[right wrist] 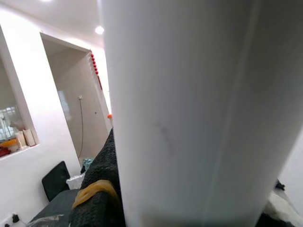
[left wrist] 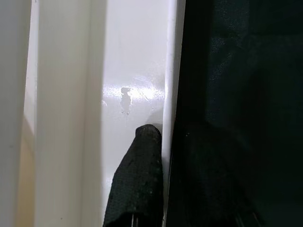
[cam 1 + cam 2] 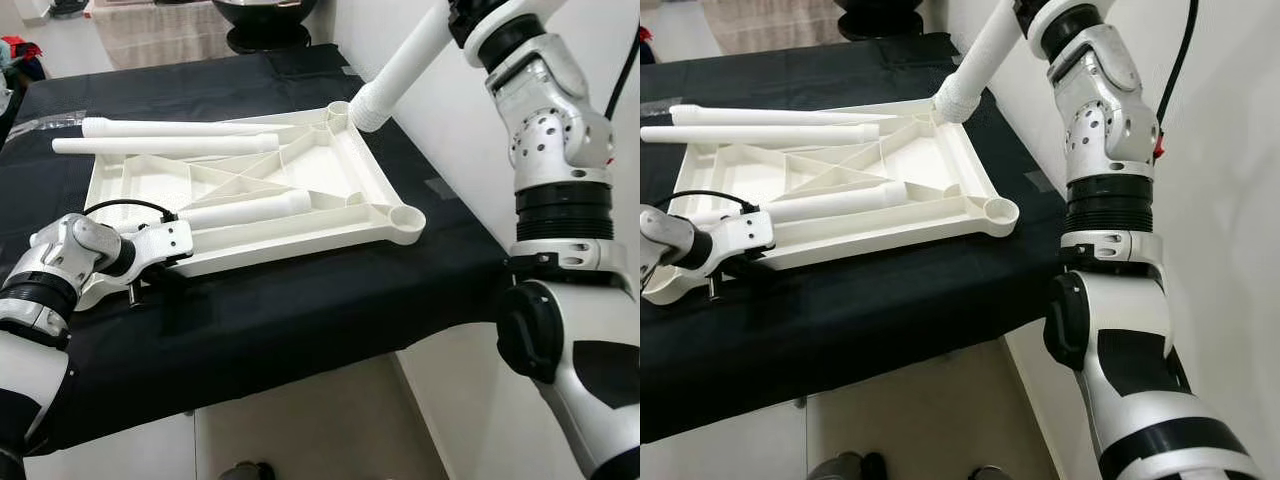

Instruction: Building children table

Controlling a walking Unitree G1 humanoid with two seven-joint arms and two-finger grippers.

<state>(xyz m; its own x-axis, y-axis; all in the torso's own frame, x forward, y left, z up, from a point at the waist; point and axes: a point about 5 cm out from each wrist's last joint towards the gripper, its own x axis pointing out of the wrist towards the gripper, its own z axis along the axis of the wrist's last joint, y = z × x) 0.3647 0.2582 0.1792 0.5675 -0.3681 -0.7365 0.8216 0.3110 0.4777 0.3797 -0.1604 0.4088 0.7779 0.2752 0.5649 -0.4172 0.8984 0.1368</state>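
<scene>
White plastic ribbed tabletop, upside down on the black cloth-covered bench, is pinched at its near rim by the left gripper, while farther off the right gripper holds a white tubular leg, tilted, threaded end well clear of the far corner socket.

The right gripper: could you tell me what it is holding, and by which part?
The right gripper holds a white table leg by its upper part, with the threaded lower end well clear of the tabletop's far corner socket.
</scene>
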